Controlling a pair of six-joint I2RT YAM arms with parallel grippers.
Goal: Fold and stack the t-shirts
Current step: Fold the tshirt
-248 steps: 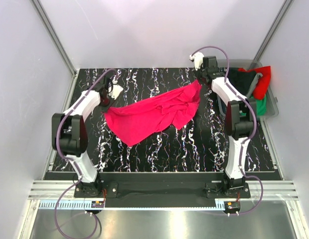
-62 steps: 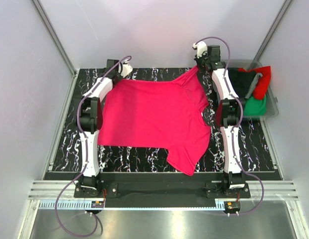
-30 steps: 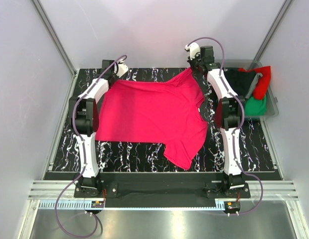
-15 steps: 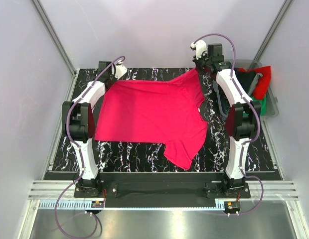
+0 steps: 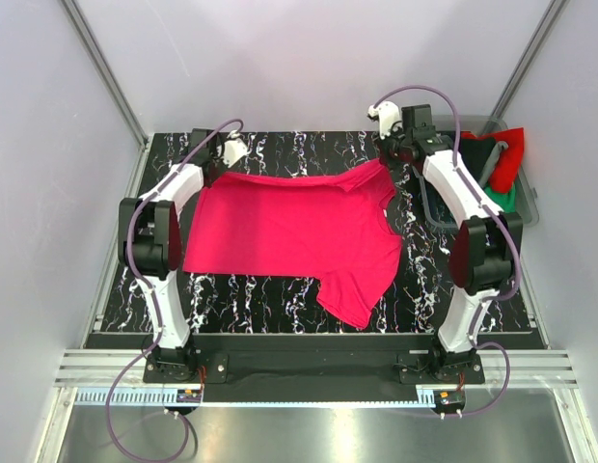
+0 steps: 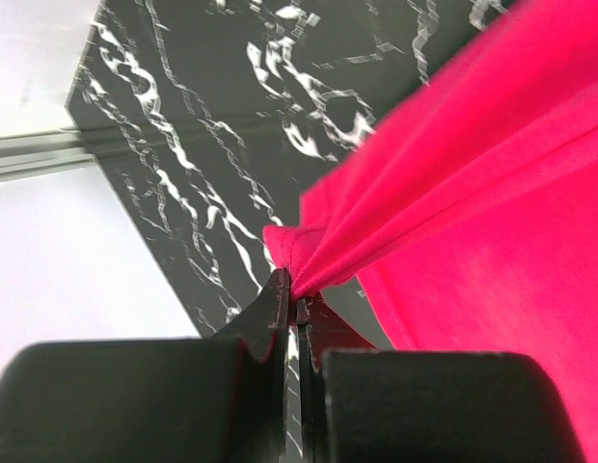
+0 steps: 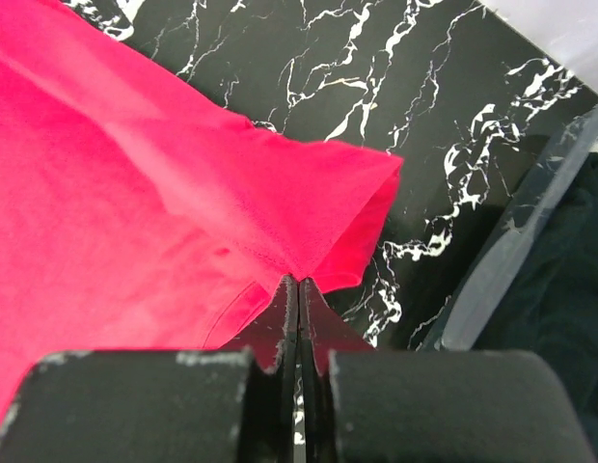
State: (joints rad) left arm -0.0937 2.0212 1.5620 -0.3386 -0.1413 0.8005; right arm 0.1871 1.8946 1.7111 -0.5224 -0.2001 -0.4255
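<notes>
A crimson-pink t-shirt lies spread over the black marble table, one sleeve pointing at the near edge. My left gripper is shut on its far left corner; the left wrist view shows the jaws pinching a gathered fold of the cloth. My right gripper is shut on the far right sleeve; the right wrist view shows the closed tips biting the sleeve edge. Black, red and green t-shirts lie heaped in the bin.
A grey plastic bin stands at the table's far right edge, its rim beside my right arm; it also shows in the right wrist view. White walls and metal rails close in the table on the left, right and back.
The left gripper has drawn its end of the shirt's far edge toward the far side, and the right gripper has raised its end. The shirt went from a crumpled heap to spread flat.
</notes>
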